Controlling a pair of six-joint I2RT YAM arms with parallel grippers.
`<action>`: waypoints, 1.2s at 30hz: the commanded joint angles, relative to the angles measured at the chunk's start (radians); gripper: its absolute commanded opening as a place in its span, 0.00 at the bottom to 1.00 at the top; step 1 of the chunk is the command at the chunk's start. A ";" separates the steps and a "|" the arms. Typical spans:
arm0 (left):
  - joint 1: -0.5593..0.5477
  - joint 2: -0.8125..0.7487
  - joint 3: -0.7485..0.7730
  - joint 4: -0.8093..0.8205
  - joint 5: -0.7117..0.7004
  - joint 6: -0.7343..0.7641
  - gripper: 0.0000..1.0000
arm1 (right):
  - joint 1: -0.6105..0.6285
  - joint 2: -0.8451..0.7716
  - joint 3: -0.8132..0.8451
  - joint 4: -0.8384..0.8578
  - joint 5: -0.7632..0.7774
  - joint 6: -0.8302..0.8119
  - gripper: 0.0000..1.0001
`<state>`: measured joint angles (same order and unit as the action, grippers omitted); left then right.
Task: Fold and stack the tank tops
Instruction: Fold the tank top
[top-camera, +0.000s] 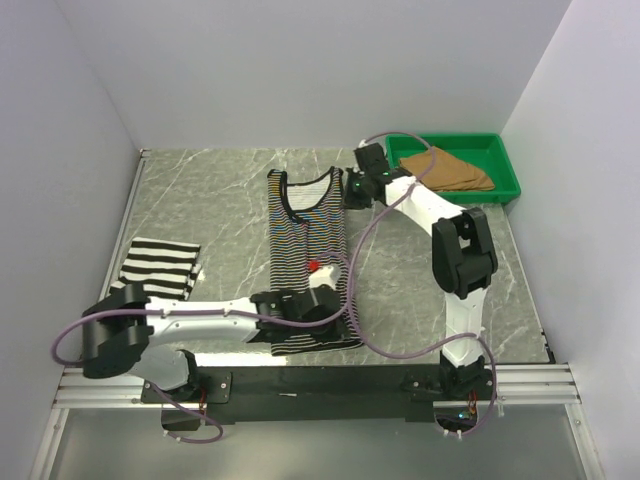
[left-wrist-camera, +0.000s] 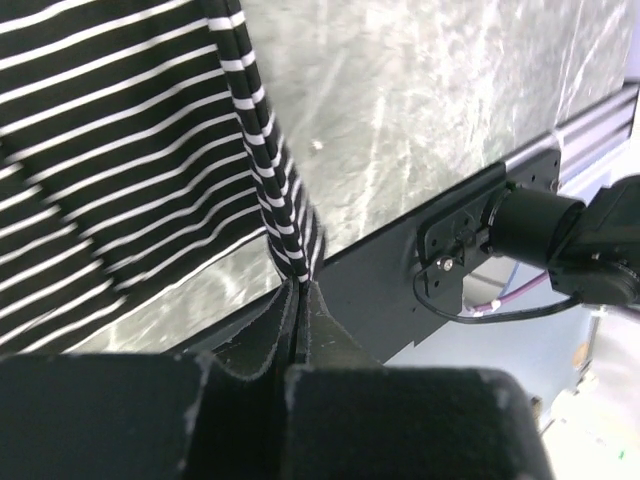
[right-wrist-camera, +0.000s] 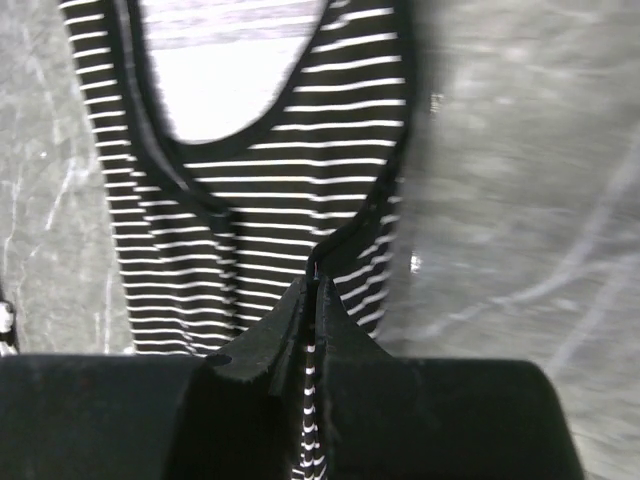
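The thin-striped tank top (top-camera: 305, 250) lies spread lengthwise in the middle of the table, neckline at the far end. My left gripper (top-camera: 338, 305) is shut on its near right hem edge (left-wrist-camera: 285, 235), which rises from the table into the jaws. My right gripper (top-camera: 352, 190) is shut on the bottom of its right armhole. The wide-striped tank top (top-camera: 160, 265) lies folded at the left. The tan-brown tank top (top-camera: 445, 168) lies in the green tray (top-camera: 505, 165) at the far right.
White walls close the table on the left, back and right. A small red mark (top-camera: 313, 265) shows on my left gripper. The black rail with the arm bases (top-camera: 330, 380) runs along the near edge and shows in the left wrist view (left-wrist-camera: 440, 235).
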<state>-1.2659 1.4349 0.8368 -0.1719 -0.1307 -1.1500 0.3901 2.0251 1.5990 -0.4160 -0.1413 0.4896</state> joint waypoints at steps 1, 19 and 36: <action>-0.001 -0.073 -0.062 0.014 -0.050 -0.092 0.01 | 0.047 0.050 0.082 -0.020 0.075 0.023 0.00; -0.003 -0.217 -0.225 -0.178 -0.121 -0.258 0.01 | 0.184 0.259 0.369 -0.122 0.172 0.055 0.00; -0.001 -0.172 -0.212 -0.189 -0.099 -0.232 0.01 | 0.227 0.328 0.420 -0.132 0.193 0.041 0.05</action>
<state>-1.2640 1.2575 0.6067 -0.3439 -0.2588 -1.3979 0.6094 2.3314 1.9720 -0.5766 0.0135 0.5381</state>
